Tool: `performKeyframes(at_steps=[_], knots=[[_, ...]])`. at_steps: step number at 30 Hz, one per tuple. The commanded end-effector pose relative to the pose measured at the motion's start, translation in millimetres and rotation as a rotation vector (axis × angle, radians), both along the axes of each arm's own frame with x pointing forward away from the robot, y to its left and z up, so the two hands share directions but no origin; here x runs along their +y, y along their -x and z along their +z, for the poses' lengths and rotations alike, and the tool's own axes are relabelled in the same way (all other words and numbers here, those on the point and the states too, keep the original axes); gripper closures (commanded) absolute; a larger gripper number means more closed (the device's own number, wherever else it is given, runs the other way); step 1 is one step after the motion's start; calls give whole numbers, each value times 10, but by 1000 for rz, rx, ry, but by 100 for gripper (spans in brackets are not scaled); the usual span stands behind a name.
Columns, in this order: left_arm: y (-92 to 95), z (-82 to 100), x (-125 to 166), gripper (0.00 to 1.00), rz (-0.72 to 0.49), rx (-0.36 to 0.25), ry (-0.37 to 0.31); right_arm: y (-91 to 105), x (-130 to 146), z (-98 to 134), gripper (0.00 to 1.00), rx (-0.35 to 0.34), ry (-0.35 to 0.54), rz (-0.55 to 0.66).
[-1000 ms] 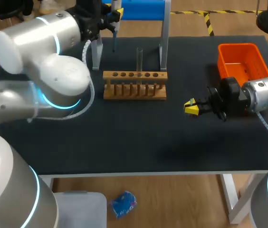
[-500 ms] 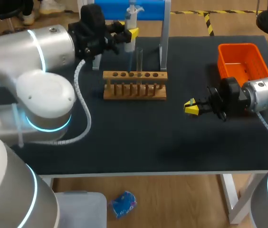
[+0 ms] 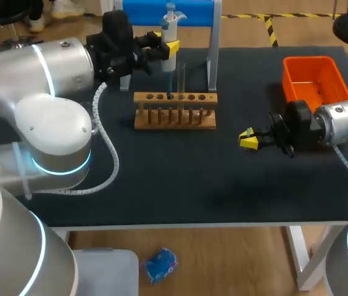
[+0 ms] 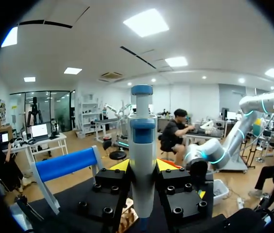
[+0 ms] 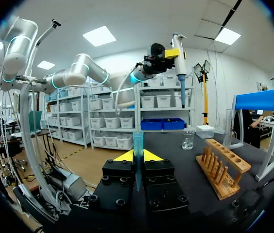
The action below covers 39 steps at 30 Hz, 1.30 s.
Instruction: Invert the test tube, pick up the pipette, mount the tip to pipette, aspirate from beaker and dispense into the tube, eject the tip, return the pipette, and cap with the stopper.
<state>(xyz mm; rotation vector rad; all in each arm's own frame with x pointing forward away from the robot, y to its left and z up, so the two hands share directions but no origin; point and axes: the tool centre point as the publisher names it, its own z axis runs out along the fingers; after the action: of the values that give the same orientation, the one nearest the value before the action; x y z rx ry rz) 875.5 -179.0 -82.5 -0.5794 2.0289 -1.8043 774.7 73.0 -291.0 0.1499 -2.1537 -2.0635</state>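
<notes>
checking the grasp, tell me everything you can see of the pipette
The pipette is white plastic with a blue plunger button and a blue collar, its thin shaft pointing down. It stands upright, clamped between the yellow-tipped fingers of the left end effector, raised clear of the table near the wooden test tube rack.

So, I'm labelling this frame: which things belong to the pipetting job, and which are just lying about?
Job: pipette in left gripper; tip in right gripper; test tube; wooden rack; beaker.
Lying about: orange bin, untouched.
</notes>
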Motion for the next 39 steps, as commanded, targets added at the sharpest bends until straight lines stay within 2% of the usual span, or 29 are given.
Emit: performKeyframes(at_steps=[1, 3, 6, 12, 20, 29, 39], knots=[[-9, -25, 45, 100, -40, -16, 32, 4, -10, 7, 100, 0, 2, 1], [-9, -25, 45, 100, -40, -16, 32, 4, -10, 7, 100, 0, 2, 1], [166, -12, -158, 100, -92, -53, 40, 4, -10, 7, 100, 0, 2, 1], [426, 5, -411, 100, -166, -83, 31, 4, -10, 7, 100, 0, 2, 1], [656, -25, -686, 100, -227, -87, 26, 4, -10, 7, 100, 0, 2, 1], [774, -87, -803, 100, -266, -79, 32, 4, -10, 7, 100, 0, 2, 1], [745, -124, -849, 100, -312, -68, 29, 4, -10, 7, 100, 0, 2, 1]])
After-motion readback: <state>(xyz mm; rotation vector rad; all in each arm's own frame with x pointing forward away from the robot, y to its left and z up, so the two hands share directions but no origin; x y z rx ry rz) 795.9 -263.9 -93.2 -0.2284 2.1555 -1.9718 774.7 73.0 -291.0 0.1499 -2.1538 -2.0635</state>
